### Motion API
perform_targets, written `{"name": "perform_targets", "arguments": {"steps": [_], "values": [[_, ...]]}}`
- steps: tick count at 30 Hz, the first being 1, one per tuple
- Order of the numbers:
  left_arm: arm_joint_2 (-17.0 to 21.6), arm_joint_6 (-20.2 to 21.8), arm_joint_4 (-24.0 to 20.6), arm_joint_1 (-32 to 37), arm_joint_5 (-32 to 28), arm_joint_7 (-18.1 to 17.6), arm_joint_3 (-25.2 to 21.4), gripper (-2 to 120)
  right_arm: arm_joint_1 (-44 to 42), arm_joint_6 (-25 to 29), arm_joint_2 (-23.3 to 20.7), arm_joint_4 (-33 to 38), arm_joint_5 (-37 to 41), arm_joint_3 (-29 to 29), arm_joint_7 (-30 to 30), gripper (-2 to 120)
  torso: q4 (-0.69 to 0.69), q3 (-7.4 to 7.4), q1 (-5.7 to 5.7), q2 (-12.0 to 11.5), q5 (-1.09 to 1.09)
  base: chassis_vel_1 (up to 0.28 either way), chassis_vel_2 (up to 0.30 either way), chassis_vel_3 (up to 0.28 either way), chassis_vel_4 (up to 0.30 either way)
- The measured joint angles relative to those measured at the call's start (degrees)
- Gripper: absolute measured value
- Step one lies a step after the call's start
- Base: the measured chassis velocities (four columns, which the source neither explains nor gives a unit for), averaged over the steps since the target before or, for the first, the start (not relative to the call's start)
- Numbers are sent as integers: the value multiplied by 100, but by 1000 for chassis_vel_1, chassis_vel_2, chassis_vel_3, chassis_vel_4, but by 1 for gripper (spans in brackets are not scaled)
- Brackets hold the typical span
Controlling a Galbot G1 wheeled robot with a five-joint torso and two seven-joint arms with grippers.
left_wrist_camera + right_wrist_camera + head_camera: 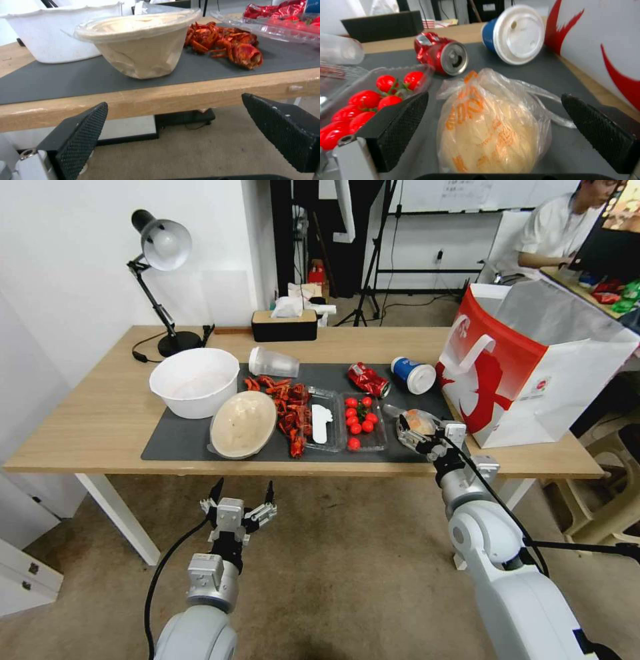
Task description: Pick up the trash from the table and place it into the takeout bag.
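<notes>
On the dark mat of the table, the bun in clear plastic wrap lies between the spread fingers of my open right gripper, and neither pad touches it. Behind it lie the crushed red can and the tipped blue-and-white cup. The takeout bag stands open just right of the bun. My left gripper hangs open in front of the table's front edge, facing the round beige dish. The clear plastic cup lies at the mat's back.
A white bowl stands at the mat's left end; red shellfish leftovers and a clear tray of tomatoes crowd the mat's middle. A desk lamp and a tissue box stand at the back. A beige chair sits right of the table.
</notes>
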Motion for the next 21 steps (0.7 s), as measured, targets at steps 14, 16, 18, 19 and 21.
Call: {"name": "perform_targets", "arguments": {"steps": [14, 16, 18, 19, 21], "values": [[-34, 0, 92, -14, 33, 27, -25, 100, 146, -226, 175, -164, 123, -172, 389, 100, 0, 0, 0, 0, -1, 0, 0, 0, 0], [-33, -19, 111, -20, 58, 27, -48, 100, 148, -296, 186, -157, 120, -192, 460, 98, 0, 0, 0, -1, -1, 0, 0, 0, 0], [-17, -85, 136, -23, 66, 32, -66, 100, 169, -372, 202, -156, 119, -214, 547, 95, -1, 0, 0, 0, -1, 0, 0, 0, 0], [-17, -85, 136, -23, 66, 32, -66, 100, 169, -372, 202, -156, 119, -214, 547, 95, -1, 0, 0, 0, -1, 0, 0, 0, 0], [-11, -108, 141, -22, 66, 33, -76, 100, 179, -385, 215, -156, 119, -223, 577, 91, 0, 0, 0, 0, -1, 0, 0, 0, 0]]}}
